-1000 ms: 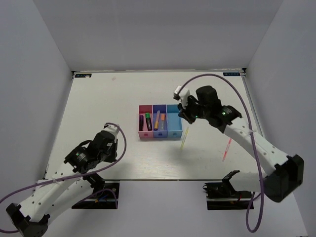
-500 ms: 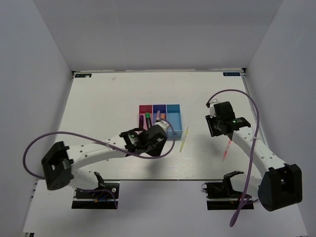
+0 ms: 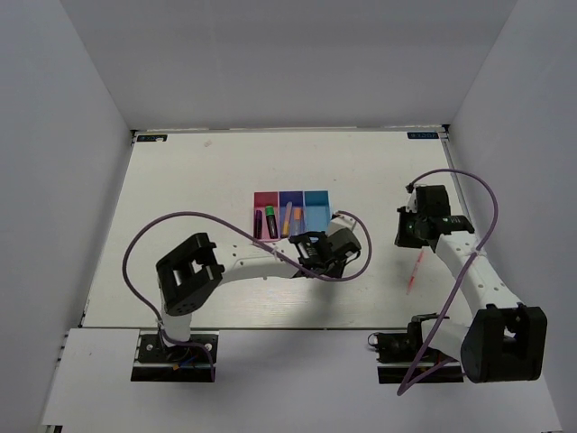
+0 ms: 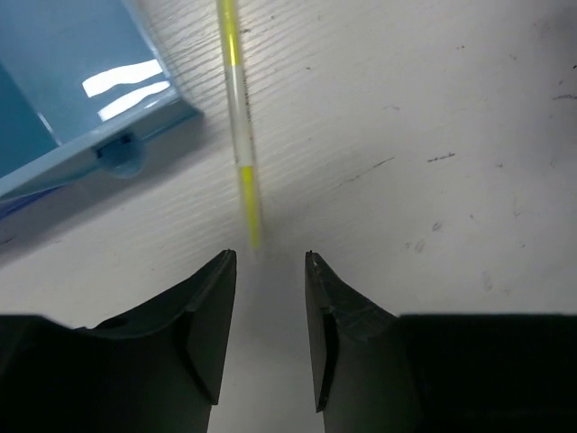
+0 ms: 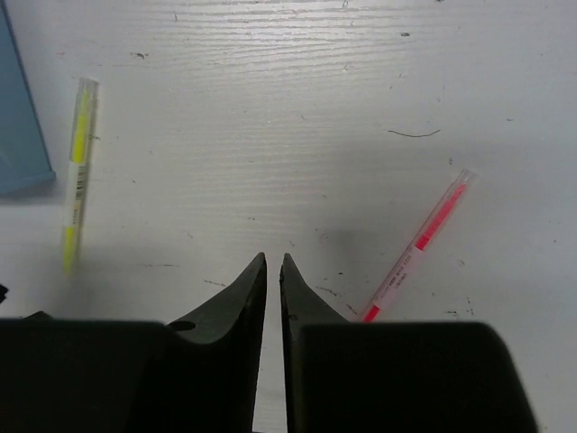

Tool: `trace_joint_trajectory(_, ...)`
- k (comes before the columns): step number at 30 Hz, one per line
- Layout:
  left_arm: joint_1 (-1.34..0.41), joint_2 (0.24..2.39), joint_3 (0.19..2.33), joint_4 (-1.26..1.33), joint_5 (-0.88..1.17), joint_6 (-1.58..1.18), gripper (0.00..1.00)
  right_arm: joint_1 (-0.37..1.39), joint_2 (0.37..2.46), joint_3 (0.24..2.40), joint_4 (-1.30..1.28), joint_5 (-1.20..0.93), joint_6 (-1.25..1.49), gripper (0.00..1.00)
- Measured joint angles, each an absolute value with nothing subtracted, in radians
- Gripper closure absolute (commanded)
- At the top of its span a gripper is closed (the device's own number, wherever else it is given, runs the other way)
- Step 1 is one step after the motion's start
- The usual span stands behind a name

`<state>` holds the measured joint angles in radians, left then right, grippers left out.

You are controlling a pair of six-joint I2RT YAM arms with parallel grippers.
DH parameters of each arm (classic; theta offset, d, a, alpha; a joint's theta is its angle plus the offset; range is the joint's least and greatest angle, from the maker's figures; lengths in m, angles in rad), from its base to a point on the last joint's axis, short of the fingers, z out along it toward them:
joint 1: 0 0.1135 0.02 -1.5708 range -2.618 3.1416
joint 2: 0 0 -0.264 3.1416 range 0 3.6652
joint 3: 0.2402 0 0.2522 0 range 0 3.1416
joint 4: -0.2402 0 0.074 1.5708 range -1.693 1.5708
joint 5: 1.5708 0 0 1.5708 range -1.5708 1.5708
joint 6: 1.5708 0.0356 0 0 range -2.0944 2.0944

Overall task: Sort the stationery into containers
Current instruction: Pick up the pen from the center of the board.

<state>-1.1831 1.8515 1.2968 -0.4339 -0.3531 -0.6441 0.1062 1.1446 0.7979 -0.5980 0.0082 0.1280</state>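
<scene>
Three joined bins sit mid-table in the overhead view: the pink bin holds the purple marker and the green-capped marker, the blue bin holds two orange-tipped highlighters, and the teal bin shows only its floor. The left arm reaches across the table so that the left gripper sits just off the teal bin's near right corner. The right gripper hangs to the right of it, and the pink pen lies on the table just below and to the right of that gripper.

From the left wrist, the fingers stand moderately apart with nothing between them. The yellow pen lies flat on the table, with its tip just ahead of the gap. It passes close beside the corner of the teal bin, though whether they touch cannot be told.

From the right wrist, the fingertips are drawn close, leaving a thin empty slit. The pink pen lies slantwise just right of them, untouched. The yellow pen lies farther left, beside the edge of the teal bin.
</scene>
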Motion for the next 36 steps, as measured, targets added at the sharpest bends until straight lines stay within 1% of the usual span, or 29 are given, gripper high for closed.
trace_joint_trajectory(9,-1.201,1.983,1.391,-0.430,-0.363,-0.664,0.51,0.028,1.106,0.794,-0.601,-0.103,0.152,0.84)
trace_joint_trajectory(21,-1.200,2.039,1.418,-0.441,-0.410,-0.670,0.53,-0.053,1.087,0.787,-0.604,-0.190,0.156,0.84)
trace_joint_trajectory(28,-1.195,2.062,1.429,-0.446,-0.412,-0.676,0.62,-0.079,1.085,0.787,-0.604,-0.219,0.158,0.84)
trace_joint_trajectory(30,-1.194,2.067,1.431,-0.445,-0.418,-0.681,0.62,-0.088,1.085,0.787,-0.604,-0.226,0.159,0.84)
trace_joint_trajectory(31,-1.194,2.067,1.433,-0.445,-0.419,-0.682,0.65,-0.092,1.085,0.787,-0.604,-0.230,0.159,0.84)
trace_joint_trajectory(33,-1.195,2.070,1.435,-0.447,-0.427,-0.686,0.67,-0.099,1.081,0.787,-0.604,-0.239,0.162,0.84)
trace_joint_trajectory(36,-1.201,2.076,1.441,-0.461,-0.453,-0.698,0.74,-0.112,1.073,0.787,-0.604,-0.252,0.168,0.84)
